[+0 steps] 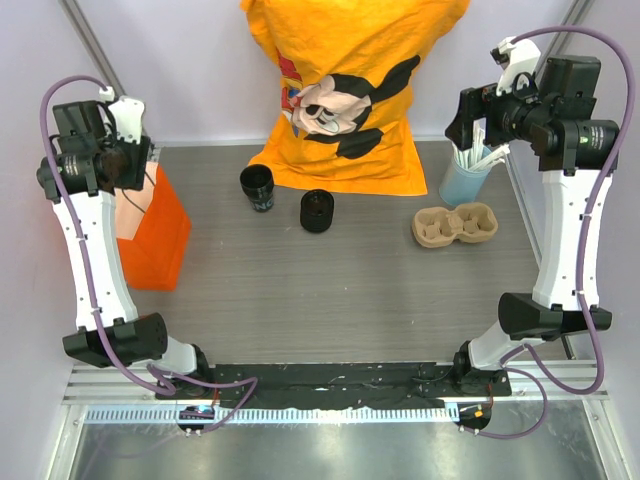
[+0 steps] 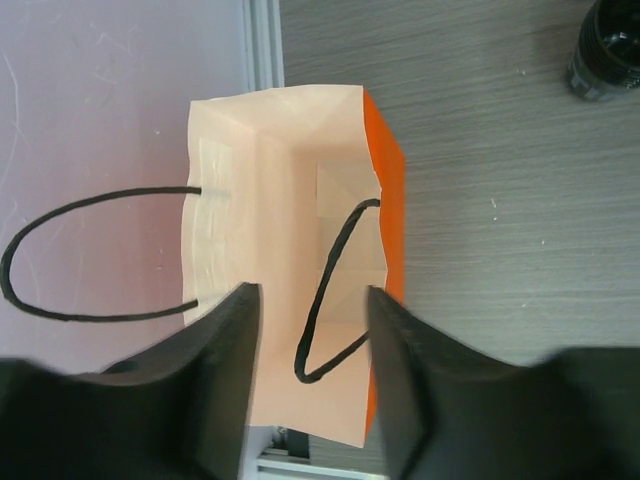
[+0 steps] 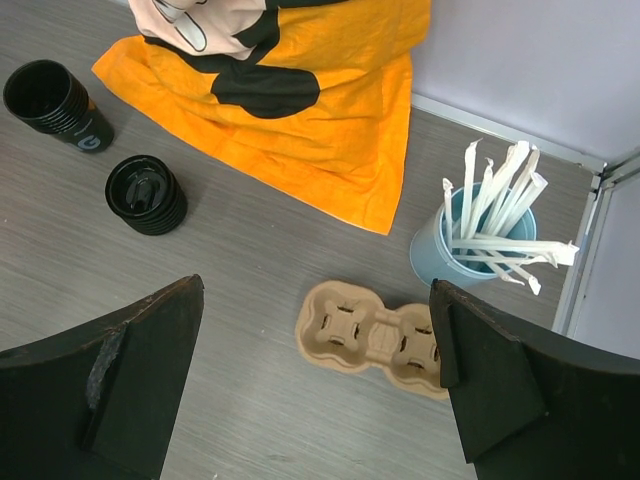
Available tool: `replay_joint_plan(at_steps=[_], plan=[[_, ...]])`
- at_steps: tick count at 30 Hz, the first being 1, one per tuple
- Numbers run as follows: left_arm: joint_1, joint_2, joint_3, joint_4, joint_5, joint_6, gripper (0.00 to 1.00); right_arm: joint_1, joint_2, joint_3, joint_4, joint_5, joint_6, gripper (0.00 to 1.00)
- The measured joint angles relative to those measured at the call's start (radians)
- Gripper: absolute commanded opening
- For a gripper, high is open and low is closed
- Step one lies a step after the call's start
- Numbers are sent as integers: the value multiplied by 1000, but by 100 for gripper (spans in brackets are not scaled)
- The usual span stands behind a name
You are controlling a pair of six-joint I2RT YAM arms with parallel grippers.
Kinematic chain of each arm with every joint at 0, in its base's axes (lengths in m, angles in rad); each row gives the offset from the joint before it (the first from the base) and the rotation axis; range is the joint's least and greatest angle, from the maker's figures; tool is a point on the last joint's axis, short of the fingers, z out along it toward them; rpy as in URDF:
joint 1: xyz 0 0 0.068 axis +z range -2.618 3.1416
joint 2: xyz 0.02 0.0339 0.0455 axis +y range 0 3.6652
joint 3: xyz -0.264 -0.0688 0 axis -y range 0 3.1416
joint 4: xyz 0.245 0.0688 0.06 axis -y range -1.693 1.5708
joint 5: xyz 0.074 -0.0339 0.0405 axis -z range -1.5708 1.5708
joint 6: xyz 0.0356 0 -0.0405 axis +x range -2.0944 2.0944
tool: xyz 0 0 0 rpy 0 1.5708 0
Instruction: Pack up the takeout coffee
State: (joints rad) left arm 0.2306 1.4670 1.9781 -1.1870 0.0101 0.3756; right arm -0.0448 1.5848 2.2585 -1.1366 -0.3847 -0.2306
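No takeout coffee with a lid shows in any view. The orange paper bag stands open at the table's left edge. My left gripper hangs half open and empty just above its mouth. In the left wrist view the bag shows a pale, bare inside and black cord handles, with the gripper over it. My right gripper is open and empty, high over the back right. In the right wrist view the right gripper hangs above a cardboard cup carrier.
A black cup stack with white print and a short black lid stack stand mid-back. The carrier and a blue cup of wrapped straws sit right. An orange shirt drapes at the back.
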Motion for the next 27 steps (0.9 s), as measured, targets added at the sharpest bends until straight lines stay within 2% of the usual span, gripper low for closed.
replay_joint_plan(at_steps=[3,7,12,22,27], plan=[[6,0,-13,0,22,1,39,0,0,-12,4,-2,0,100],[7,0,-23,0,50,1,16,0,0,-27,6,-1,0,100],[8,0,-24,0,89,2,1,0,0,-32,7,-1,1,100],[-18,-18,-34,-5,238,-5,0,0,0,-32,16,-3,2,100],[-132,-45,-61,-13,280,-9,0,0,-3,-39,30,-3,4,100]])
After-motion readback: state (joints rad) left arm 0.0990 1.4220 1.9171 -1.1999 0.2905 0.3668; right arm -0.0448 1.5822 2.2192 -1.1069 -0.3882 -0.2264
